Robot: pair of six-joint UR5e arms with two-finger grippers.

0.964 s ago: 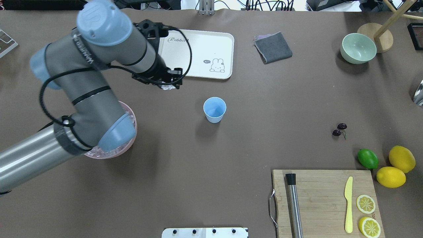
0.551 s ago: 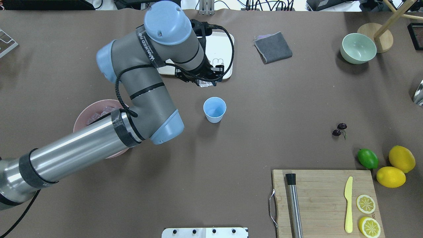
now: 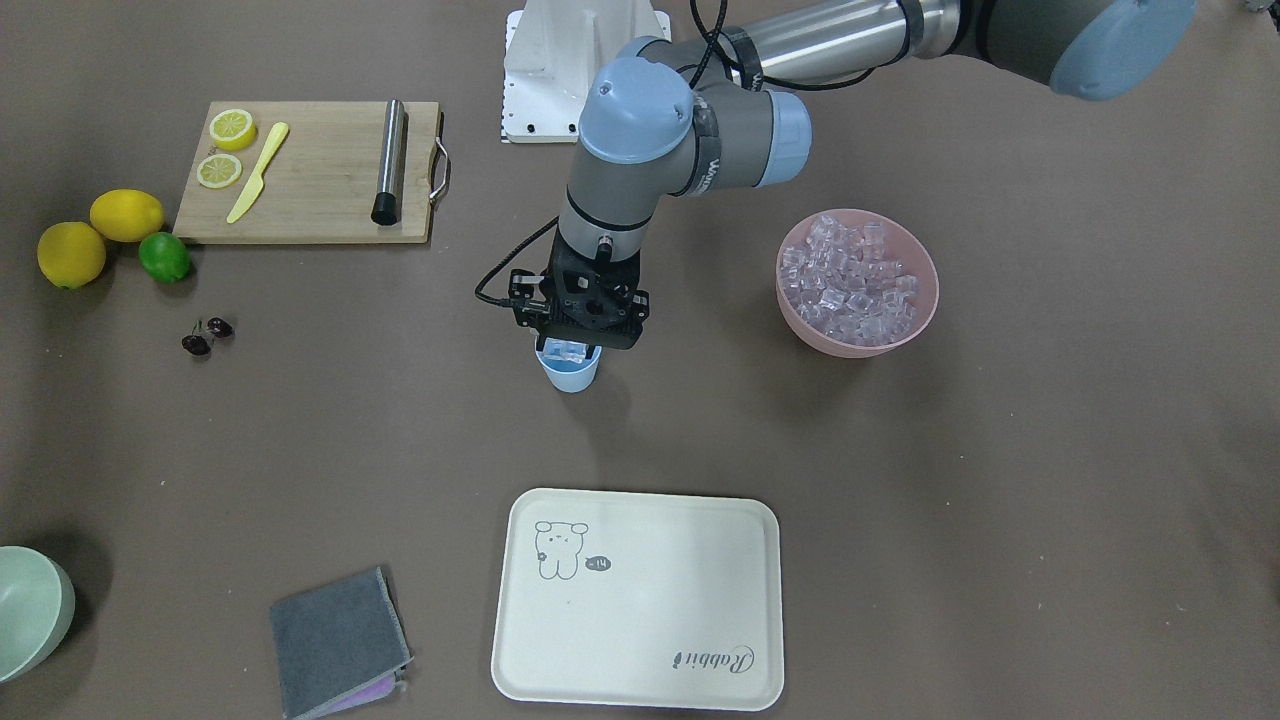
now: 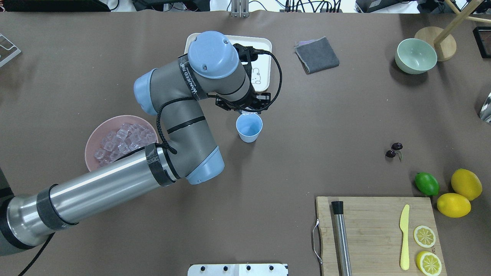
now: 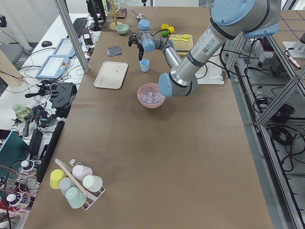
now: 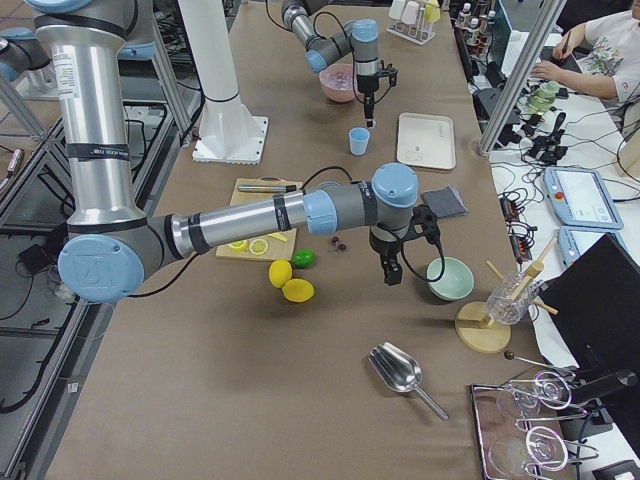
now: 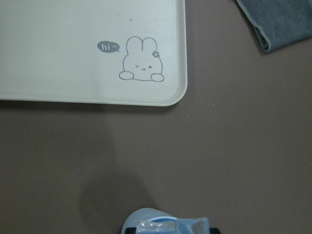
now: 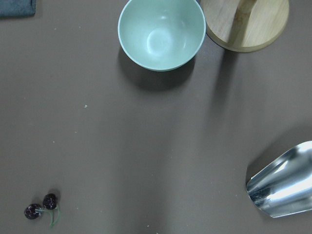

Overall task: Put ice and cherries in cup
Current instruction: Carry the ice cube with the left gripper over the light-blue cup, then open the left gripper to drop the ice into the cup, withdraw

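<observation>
Ice [image 3: 564, 351] in left end effector [image 3: 568, 345]

The cup [image 4: 249, 130] stands before the tray [image 4: 262, 42], bowl [image 4: 92, 138] of ice [image 4: 122, 138] to its left, cherries [image 4: 394, 150] to its right

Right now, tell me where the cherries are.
In the overhead view the cherries lie on the table at the right, just beyond the lime and well right of the light blue cup.

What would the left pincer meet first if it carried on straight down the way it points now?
Most likely the cup. The left pincer, shut on ice, points down over its mouth. Depth is unclear, so it might catch the rim rather than enter the opening.
</observation>
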